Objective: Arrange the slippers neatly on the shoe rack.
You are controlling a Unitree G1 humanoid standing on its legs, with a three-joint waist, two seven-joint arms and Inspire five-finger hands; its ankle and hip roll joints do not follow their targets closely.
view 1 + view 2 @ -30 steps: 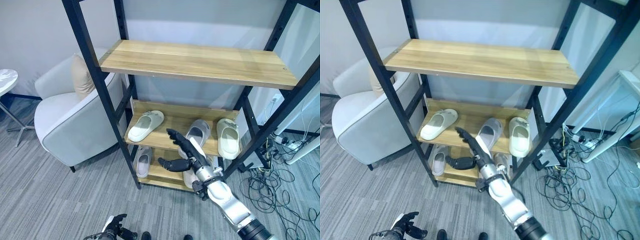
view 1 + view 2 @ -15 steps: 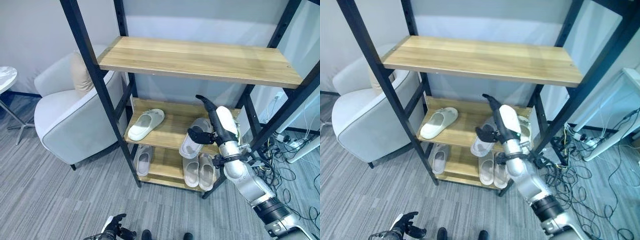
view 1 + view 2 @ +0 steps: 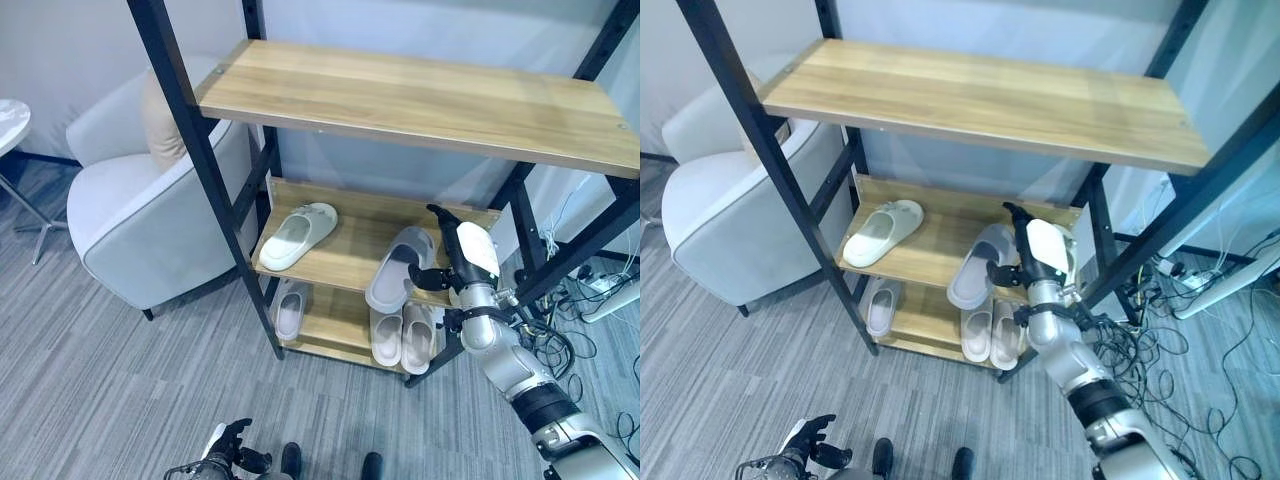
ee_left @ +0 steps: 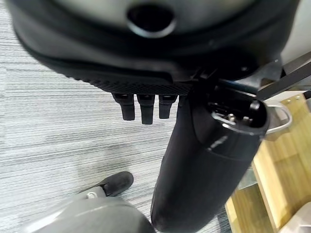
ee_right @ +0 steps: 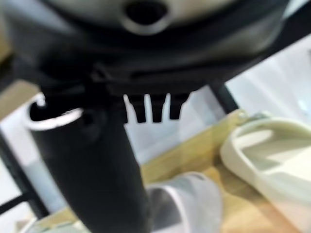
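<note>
On the rack's middle shelf (image 3: 345,262) a white slipper (image 3: 295,235) lies at the left. A grey slipper (image 3: 398,280) lies right of centre, its heel hanging over the front edge. My right hand (image 3: 457,268) stands open just right of it, fingers straight and pointing up, thumb (image 3: 425,278) reaching to the grey slipper's side. A pale green slipper (image 5: 272,165) lies beside the grey slipper (image 5: 187,204) in the right wrist view, apart from my fingers (image 5: 153,109). On the bottom shelf, one grey slipper (image 3: 290,310) lies at the left and a pair (image 3: 400,338) at the right. My left hand (image 3: 228,448) hangs low, open.
The wide top shelf (image 3: 420,100) is bare. Black uprights (image 3: 200,170) frame the rack. A white armchair (image 3: 140,220) with a beige cushion stands left of it. Cables (image 3: 580,340) and a power strip lie on the carpet at the right.
My right hand moved sideways to the right end of the middle shelf, beside the grey slipper. The camera shifted too.
</note>
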